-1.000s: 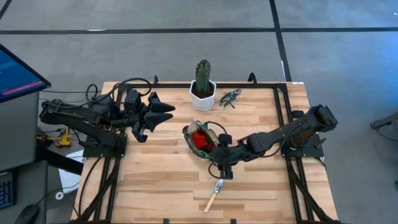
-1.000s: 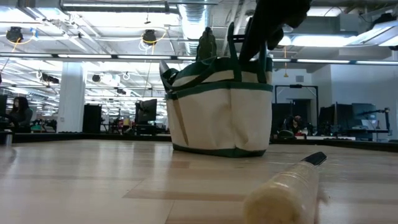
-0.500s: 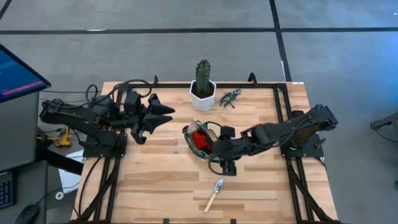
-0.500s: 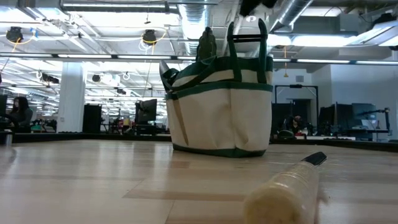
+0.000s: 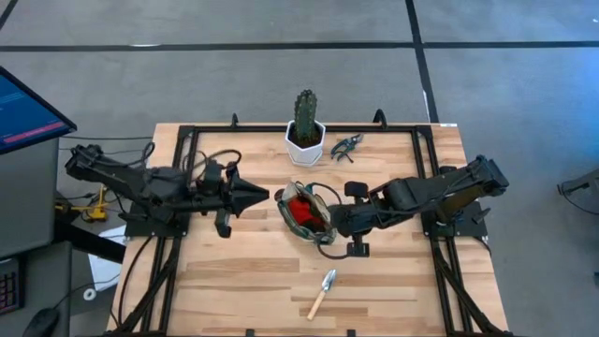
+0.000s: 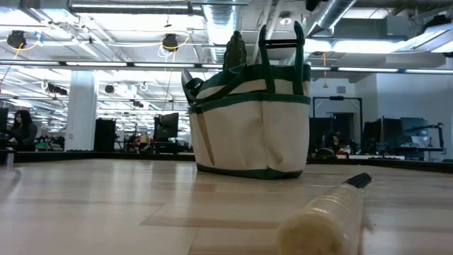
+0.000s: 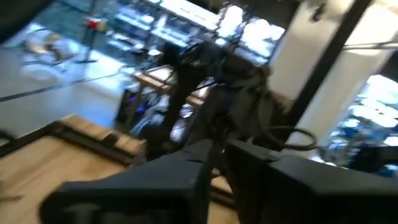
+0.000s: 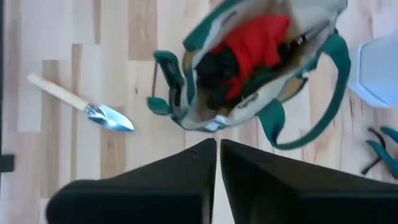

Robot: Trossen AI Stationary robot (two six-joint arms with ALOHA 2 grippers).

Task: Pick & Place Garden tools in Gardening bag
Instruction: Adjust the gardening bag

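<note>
The cream gardening bag [image 5: 304, 211] with green trim stands upright on its base at the table's middle [image 6: 251, 120]. A red cloth or glove and dark tools lie inside it. A wooden-handled trowel [image 5: 323, 292] lies flat near the front edge [image 8: 81, 102]. Dark pruning shears [image 5: 346, 145] lie at the far side. My left gripper [image 5: 270, 195] is shut, pointing at the bag's left side from above table height. My right gripper [image 8: 217, 144] is shut, up beside the bag's near-right rim [image 5: 334, 223]. Nothing is between either pair of fingers.
A green cactus [image 5: 305, 114] in a white hexagonal pot [image 5: 305, 145] stands just beyond the bag at the far edge. A black frame [image 5: 421, 187] runs round the tabletop. Bare wood lies at the front left [image 5: 234, 281]. A monitor [image 5: 28, 112] stands off the table's left side.
My left gripper has sunk a little at the bag's left, still level, and shut. My right gripper has risen from above the bag's near-right rim, drawn back toward the bag's right side, and shut. The trowel and bag have stayed where they were.
</note>
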